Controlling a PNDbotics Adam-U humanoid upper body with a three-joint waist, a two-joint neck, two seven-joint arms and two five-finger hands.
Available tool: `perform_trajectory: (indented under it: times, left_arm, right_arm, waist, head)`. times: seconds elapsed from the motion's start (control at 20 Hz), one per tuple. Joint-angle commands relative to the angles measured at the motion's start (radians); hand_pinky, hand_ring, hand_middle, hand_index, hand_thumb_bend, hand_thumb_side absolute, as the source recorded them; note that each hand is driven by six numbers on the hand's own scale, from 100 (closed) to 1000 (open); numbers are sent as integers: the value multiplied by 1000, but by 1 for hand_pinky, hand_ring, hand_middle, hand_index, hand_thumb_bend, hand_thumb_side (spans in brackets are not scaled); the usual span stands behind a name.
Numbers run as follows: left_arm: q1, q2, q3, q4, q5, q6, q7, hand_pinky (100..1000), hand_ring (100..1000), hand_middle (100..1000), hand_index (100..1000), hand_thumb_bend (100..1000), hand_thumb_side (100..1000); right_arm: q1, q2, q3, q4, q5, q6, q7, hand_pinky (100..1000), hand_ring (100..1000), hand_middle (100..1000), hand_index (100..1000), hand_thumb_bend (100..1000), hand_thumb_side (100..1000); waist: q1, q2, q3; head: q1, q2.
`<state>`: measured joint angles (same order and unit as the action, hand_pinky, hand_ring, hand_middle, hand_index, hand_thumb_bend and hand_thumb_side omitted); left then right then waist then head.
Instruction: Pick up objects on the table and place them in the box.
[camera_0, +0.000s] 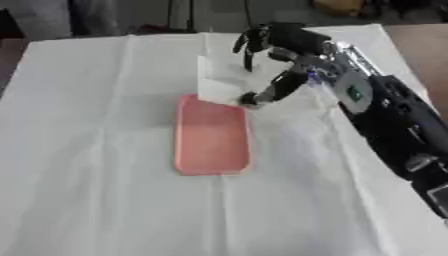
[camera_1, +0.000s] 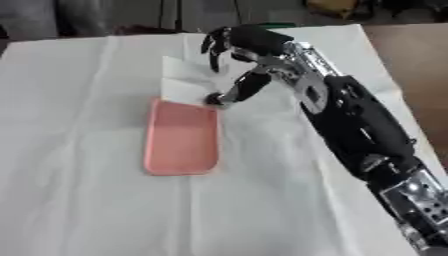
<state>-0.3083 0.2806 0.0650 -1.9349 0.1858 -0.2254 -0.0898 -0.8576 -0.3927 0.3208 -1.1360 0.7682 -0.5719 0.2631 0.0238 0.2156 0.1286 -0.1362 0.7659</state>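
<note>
We see the right hand (camera_0: 267, 47) at a white item, fingers curled downward, thumb tip near the item's near corner; whether it grips anything we cannot tell. Just below the hand, a flat pink rounded tray (camera_1: 182, 137) lies on the white-clothed tabletop (camera_0: 96, 190). Both views match; no writing legible.

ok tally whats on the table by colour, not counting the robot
pink: 1, the pink tray
white: 1, the white item at the right hand
total: 2, the tray on the white tablecloth, the white item at the hand
</note>
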Motion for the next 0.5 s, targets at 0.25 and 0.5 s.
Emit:
perform_trajectory:
  times: [0.25, 0.5]
  left_arm:
    - [-14, 11, 0, -18, 7, -1, -5, 670, 656, 679, 790, 255, 817]
    - [-14, 11, -1, -18, 8, 0, -6, 670, 656, 678, 790, 254, 818]
  right_arm:
    - [-11, 25, 9, 5, -1, -19, 23, 749, 682, 754, 493, 501, 476]
    - [-7, 45, 15, 18, 3, -31, 42, 748, 681, 754, 494, 495, 478]
  waist:
    - [1, -15, -1]
    - [2, -15, 1]
  head:
    - [5, 4]
    - [5, 4]
